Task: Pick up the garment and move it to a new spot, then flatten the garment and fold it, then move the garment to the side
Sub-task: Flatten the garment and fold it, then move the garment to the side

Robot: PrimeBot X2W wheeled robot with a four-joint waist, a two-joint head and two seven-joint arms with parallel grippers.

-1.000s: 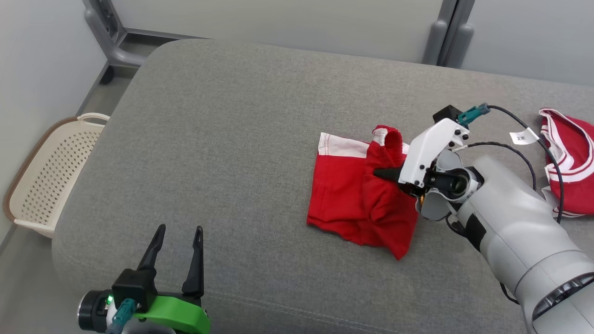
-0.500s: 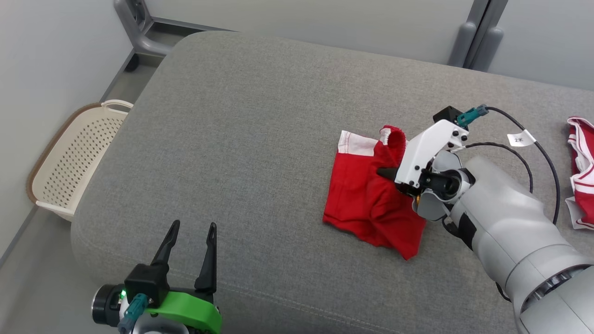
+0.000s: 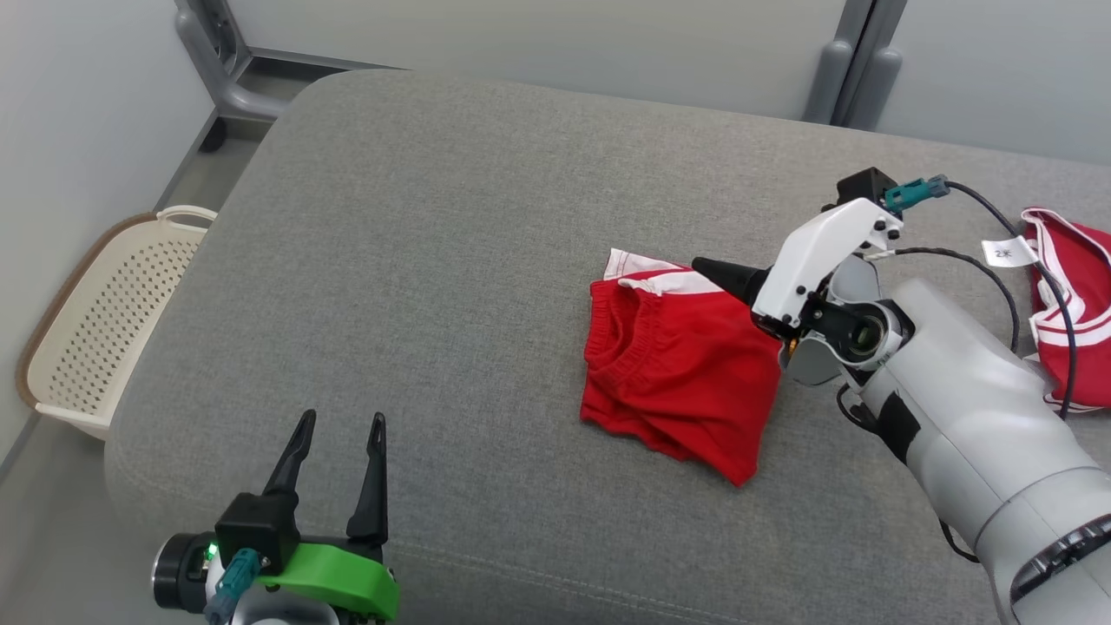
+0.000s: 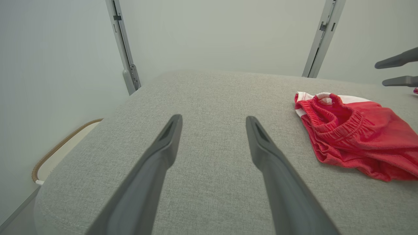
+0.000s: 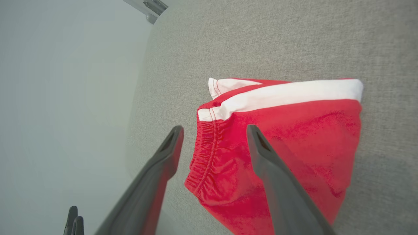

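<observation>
the red garment (image 3: 686,373) is seen lying folded on the grey cushioned surface (image 3: 434,260), right of centre. the right end effector (image 5: 214,128) is held spread wide over it, gripping nothing. the left end effector (image 3: 341,418) is held open and empty, well apart at the near edge.

Striped garment (image 3: 1085,252) cut off at right, perhaps shorts.
</observation>
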